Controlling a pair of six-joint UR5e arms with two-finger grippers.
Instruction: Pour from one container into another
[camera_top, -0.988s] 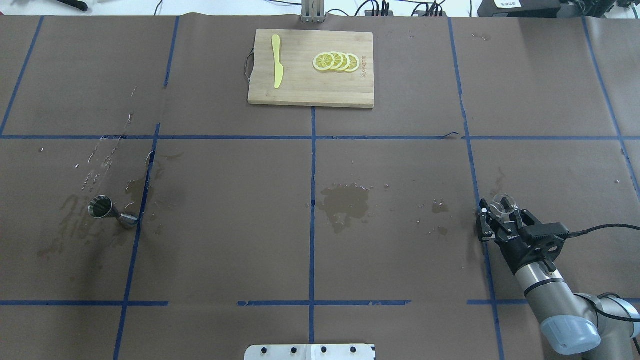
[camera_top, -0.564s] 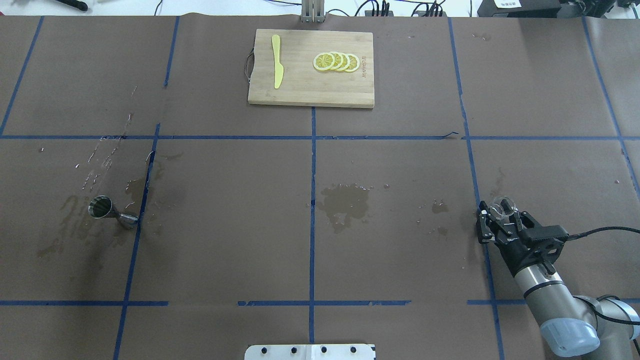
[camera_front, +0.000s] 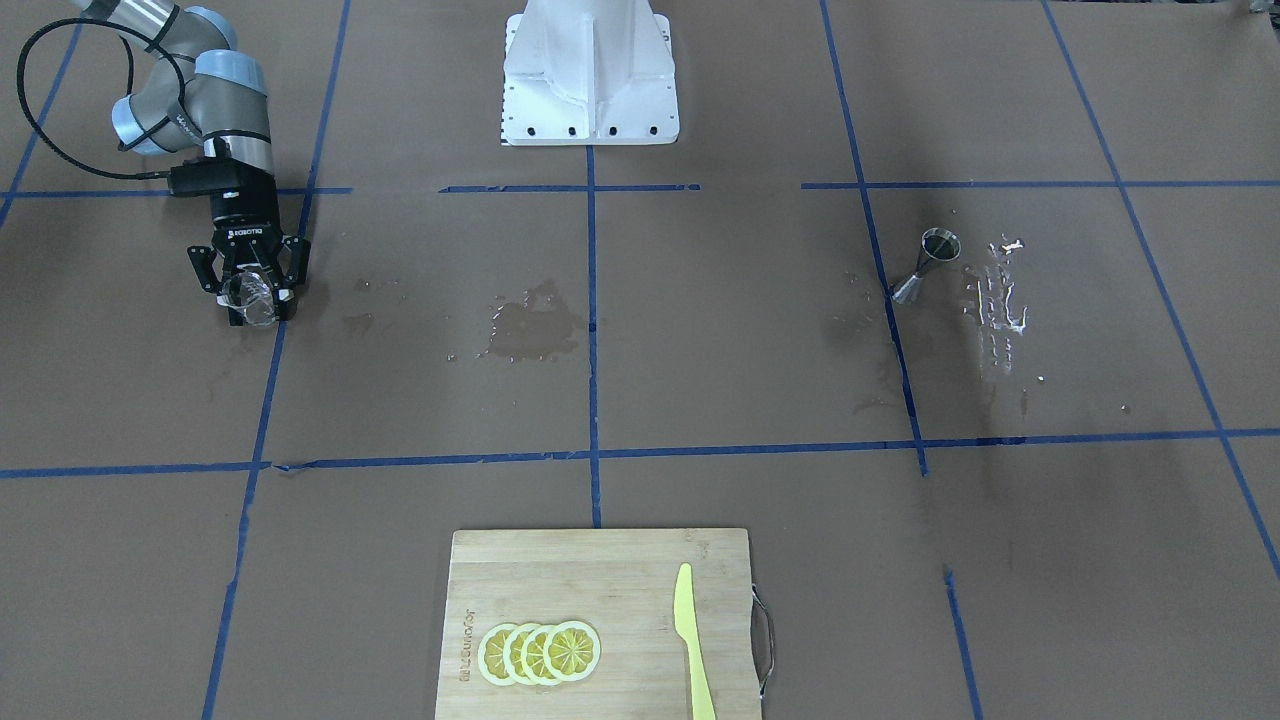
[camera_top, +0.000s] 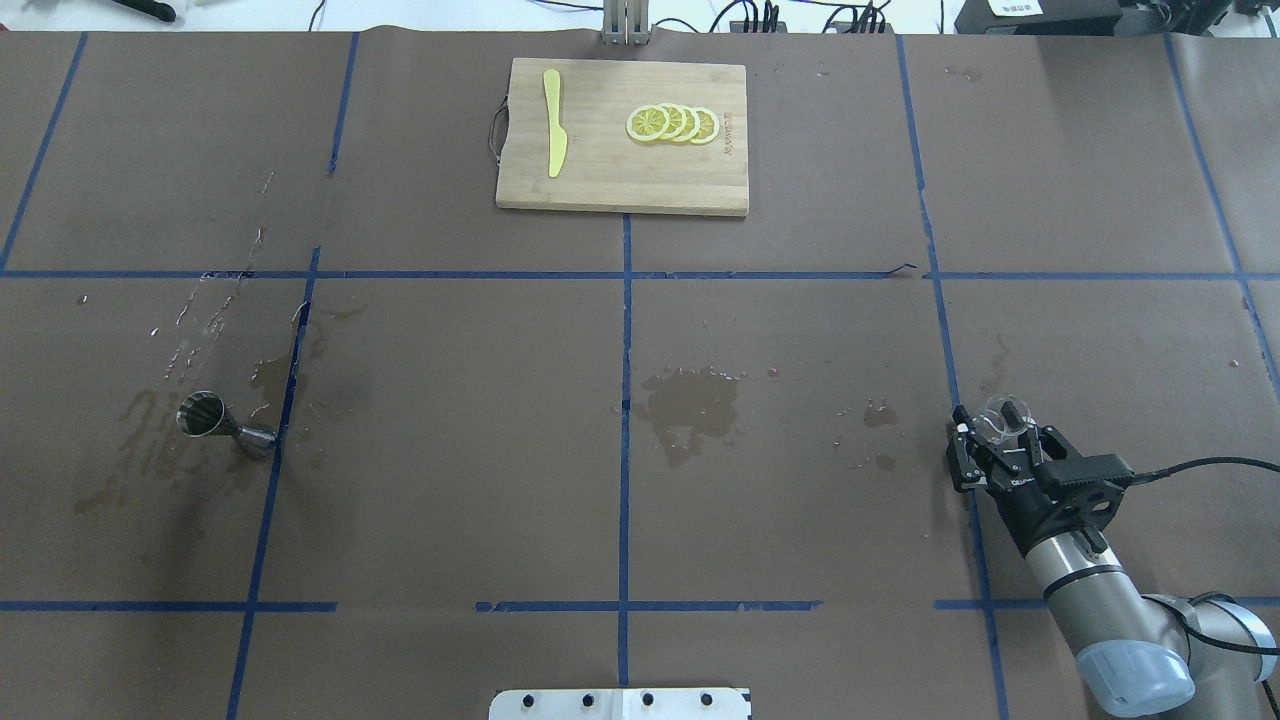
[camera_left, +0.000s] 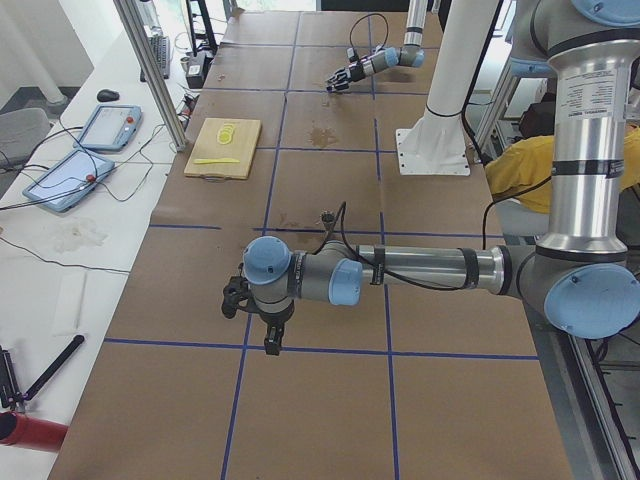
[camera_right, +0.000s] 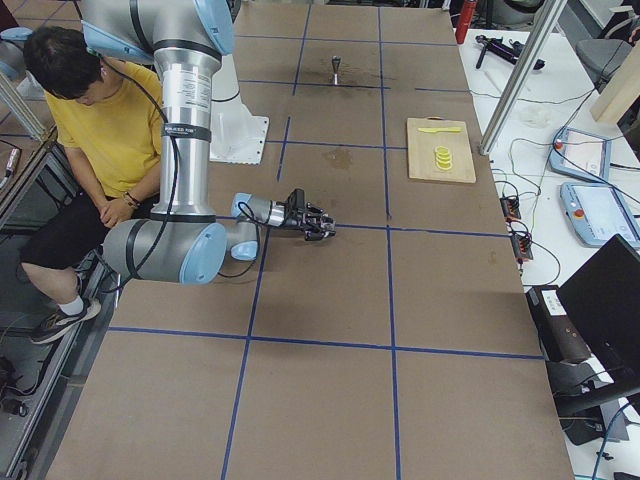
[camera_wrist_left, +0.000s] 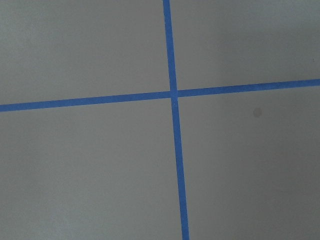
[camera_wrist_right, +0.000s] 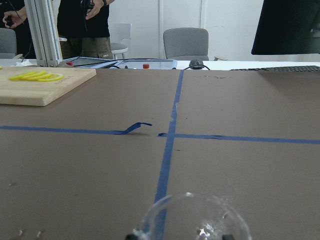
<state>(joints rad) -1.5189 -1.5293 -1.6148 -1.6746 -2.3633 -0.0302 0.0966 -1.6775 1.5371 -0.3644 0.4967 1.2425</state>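
A clear glass (camera_top: 1003, 418) stands low at the table's right side, and my right gripper (camera_top: 998, 440) is half open around it, a finger on each side. The front view shows the same glass (camera_front: 250, 293) between the black fingers (camera_front: 232, 312). In the right wrist view its rim (camera_wrist_right: 192, 217) fills the bottom centre. A small metal jigger (camera_top: 215, 422) stands alone at the left on the wet table, far from the glass. The left gripper (camera_left: 270, 335) appears only in the exterior left view, low over a blue tape crossing (camera_wrist_left: 173, 93); it is open.
A wooden cutting board (camera_top: 622, 185) at the far middle carries lemon slices (camera_top: 672, 123) and a yellow knife (camera_top: 554, 122). A wet patch (camera_top: 690, 405) marks the table's centre, and more water lies around the jigger. A person in yellow (camera_right: 100, 130) sits by the robot's base.
My right gripper has drawn slightly back and to the left, and the glass has moved with it. The jigger has stayed where it was.
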